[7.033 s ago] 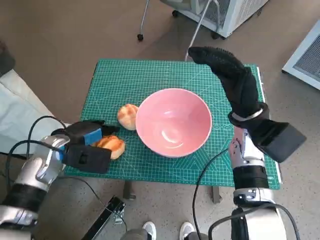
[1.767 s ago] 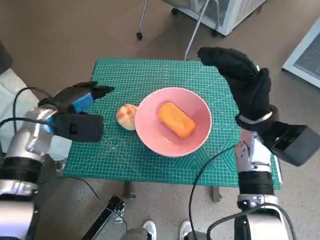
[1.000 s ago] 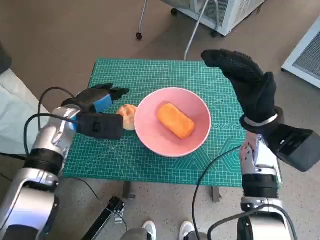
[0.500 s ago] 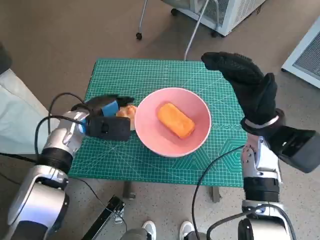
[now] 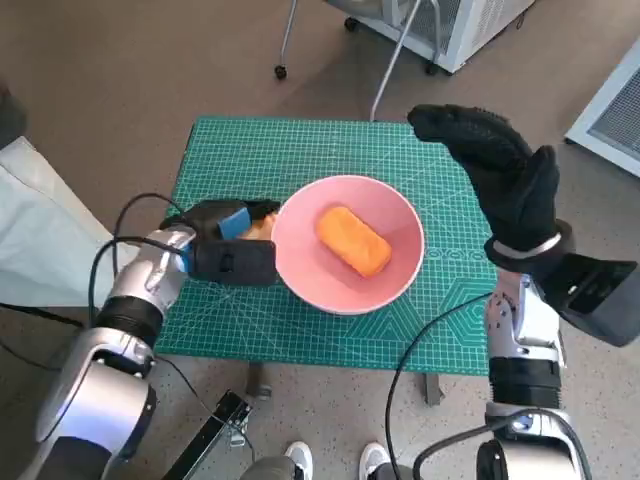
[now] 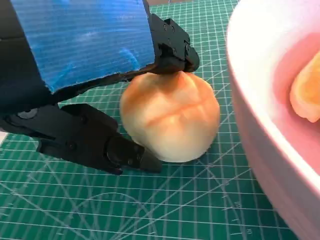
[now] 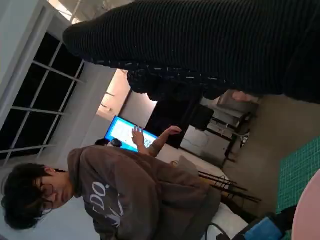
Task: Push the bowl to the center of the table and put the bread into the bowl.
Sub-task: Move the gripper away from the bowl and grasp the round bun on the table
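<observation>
The pink bowl stands mid-table on the green mat, and an orange bread loaf lies inside it. A round bun sits on the mat against the bowl's left rim. My left hand is at the bun. In the left wrist view its fingers touch the bun on two opposite sides, and the bun rests on the mat beside the bowl. My right hand is raised above the table's right side, fingers apart and holding nothing.
A white cabinet and a metal chair leg stand beyond the table. White cloth lies at the left. A cable hangs over the front edge. A person sits nearby in the right wrist view.
The loaf went from the mat into the bowl. My left hand then swung back right to the bun and brought its fingers around it. The right hand stayed raised.
</observation>
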{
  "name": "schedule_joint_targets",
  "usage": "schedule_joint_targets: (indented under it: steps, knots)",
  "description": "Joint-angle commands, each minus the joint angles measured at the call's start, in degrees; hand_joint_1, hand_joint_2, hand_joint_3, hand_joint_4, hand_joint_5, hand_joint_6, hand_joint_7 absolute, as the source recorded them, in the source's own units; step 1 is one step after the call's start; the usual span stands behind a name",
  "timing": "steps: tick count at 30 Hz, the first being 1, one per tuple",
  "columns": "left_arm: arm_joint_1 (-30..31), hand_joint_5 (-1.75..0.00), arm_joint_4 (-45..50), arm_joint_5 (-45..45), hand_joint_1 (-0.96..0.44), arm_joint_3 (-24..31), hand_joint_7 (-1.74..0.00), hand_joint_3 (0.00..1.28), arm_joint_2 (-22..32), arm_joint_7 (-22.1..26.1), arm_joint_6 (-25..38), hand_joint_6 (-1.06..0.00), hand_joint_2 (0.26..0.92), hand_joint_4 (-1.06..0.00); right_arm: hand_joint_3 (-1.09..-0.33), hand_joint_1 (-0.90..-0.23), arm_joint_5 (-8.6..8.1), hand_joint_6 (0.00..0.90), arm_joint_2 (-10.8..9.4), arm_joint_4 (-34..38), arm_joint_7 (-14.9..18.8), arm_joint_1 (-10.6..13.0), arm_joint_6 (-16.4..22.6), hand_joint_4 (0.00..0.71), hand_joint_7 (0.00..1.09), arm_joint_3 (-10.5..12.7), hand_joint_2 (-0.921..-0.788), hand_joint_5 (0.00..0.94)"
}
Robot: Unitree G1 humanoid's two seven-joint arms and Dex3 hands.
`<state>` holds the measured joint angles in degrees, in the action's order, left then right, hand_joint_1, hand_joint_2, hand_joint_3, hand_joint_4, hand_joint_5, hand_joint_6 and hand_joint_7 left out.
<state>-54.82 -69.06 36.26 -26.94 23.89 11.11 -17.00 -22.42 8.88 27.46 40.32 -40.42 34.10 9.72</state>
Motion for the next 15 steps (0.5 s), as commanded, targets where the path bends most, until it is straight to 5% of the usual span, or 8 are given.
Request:
schedule_joint_targets:
  steps: [1, 2, 3, 6, 15]
  knots:
    - [0.1, -0.27, -1.4, 0.4, -0.08, -0.7, -0.37, 0.11, -0.7, -1.5, -1.7, -0.54, 0.919, -0.6, -0.73, -0.659, 0.11, -0.001, 0.3, 0.1, -0.2, 1.3, -0.8, 0.026, 0.63, -0.2, -0.921, 0.352]
    - [0.2, -0.39, -1.7, 0.4, -0.08, -0.6, -0.41, 0.13, -0.7, -2.0, -2.1, -0.54, 0.92, -0.59, -0.73, -0.658, 0.14, -0.001, 0.3, 0.2, -0.1, 1.3, -0.7, 0.025, 0.63, -0.2, -0.921, 0.353]
    - [0.3, -0.75, -1.8, 0.3, -0.05, -0.6, -0.77, 0.18, -0.6, -2.3, -2.4, -0.48, 0.92, -0.55, -0.731, -0.658, 0.17, -0.001, 0.3, 0.2, -0.1, 1.3, -0.7, 0.025, 0.63, -0.1, -0.921, 0.354]
    - [0.8, -1.19, -2.5, 0.5, -0.02, -0.8, -1.19, 0.25, -0.2, -4.1, -3.9, -0.41, 0.921, -0.5, -0.731, -0.657, 0.21, -0.001, 0.3, 0.3, -0.1, 1.2, -0.5, 0.023, 0.63, -0.1, -0.921, 0.357]
    - [1.1, -1.24, -3.9, 0.7, 0.0, -0.8, -1.31, 0.17, 2.1, -6.2, -5.4, -0.54, 0.921, -0.55, -0.729, -0.65, 0.42, -0.001, 0.0, 1.2, 0.1, 0.6, 0.2, 0.019, 0.63, -0.3, -0.921, 0.367]
